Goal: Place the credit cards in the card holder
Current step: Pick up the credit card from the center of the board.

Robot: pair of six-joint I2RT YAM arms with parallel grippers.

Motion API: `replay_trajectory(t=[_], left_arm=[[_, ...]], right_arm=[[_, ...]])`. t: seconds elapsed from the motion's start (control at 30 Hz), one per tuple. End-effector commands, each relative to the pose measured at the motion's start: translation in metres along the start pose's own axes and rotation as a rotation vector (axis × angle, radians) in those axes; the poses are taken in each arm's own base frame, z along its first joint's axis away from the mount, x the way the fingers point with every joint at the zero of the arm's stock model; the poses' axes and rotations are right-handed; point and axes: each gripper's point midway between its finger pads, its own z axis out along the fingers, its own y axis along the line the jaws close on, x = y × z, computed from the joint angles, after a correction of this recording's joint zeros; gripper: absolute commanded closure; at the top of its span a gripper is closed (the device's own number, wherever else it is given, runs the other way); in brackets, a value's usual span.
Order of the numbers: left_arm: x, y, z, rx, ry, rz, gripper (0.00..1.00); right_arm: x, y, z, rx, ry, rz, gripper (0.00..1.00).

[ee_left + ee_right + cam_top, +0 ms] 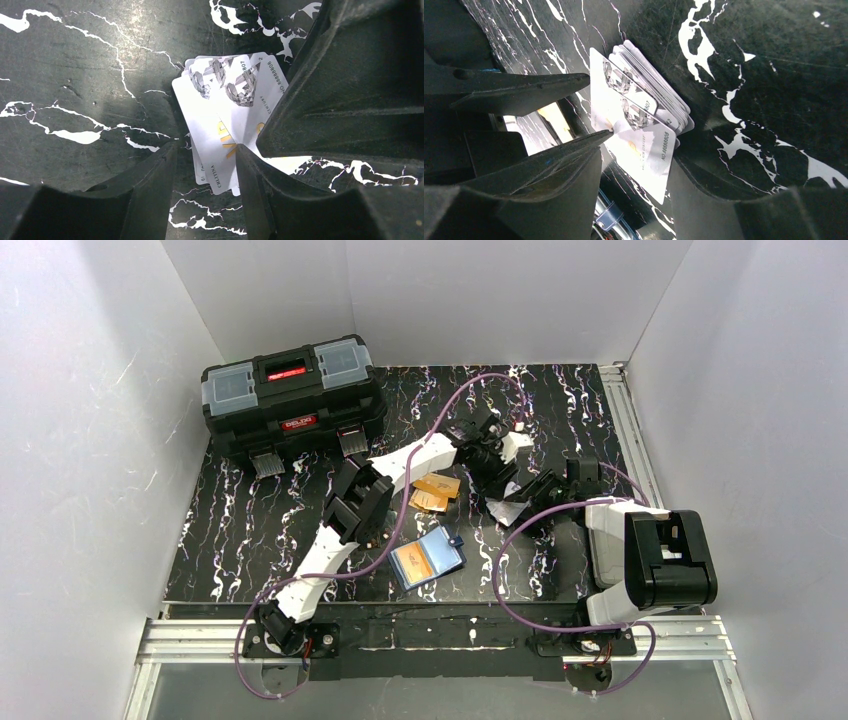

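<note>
- The whitish-grey cards lie in a fanned stack on the black marbled counter, right of centre, where the two arms meet.
- The left jaws stand partly apart over that stack. One tip is by its edge, the other lies across the cards, and cards show in the gap (whether the tips press down I cannot tell).
- The right jaws sit on either side of the top card, which lies skewed from the rest. One tip touches its edge, but whether the card is clamped cannot be told.
- Orange-yellow cards lie overlapping just left of the white stack.
- The card holder lies open nearer the arm bases, apart from the loose cards, with an orange card in its left half.
- A black toolbox stands at the far left of the counter.
</note>
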Motion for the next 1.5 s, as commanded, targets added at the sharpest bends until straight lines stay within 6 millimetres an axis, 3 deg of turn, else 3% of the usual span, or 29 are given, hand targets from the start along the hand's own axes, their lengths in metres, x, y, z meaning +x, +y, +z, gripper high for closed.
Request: replay_trajectory(t=[0.0, 0.27, 0.8, 0.93, 1.23, 1.47], left_arm=[[0.053, 0.000, 0.006, -0.074, 0.198, 0.023, 0.55], [0.048, -0.006, 0.006, -0.054, 0.198, -0.001, 0.55], [0.063, -0.026, 0.009, -0.002, 0.249, 0.023, 0.59], [0.066, -0.032, 0.010, 0.010, 0.262, 0.027, 0.59], [0.066, -0.031, 0.009, -0.003, 0.271, 0.027, 0.61], [0.068, -0.028, 0.009, -0.011, 0.282, 0.033, 0.63]], right_arm=[[0.000, -0.013, 0.003, 0.025, -0.009, 0.008, 0.42], [0.006, -0.021, 0.004, 0.029, 0.006, 0.020, 0.45], [0.021, -0.044, -0.004, 0.061, 0.004, 0.047, 0.55], [0.024, -0.047, -0.005, 0.068, 0.007, 0.051, 0.61], [0.031, -0.051, -0.011, 0.068, 0.011, 0.054, 0.85], [0.037, -0.053, -0.018, 0.067, 0.014, 0.052, 0.93]])
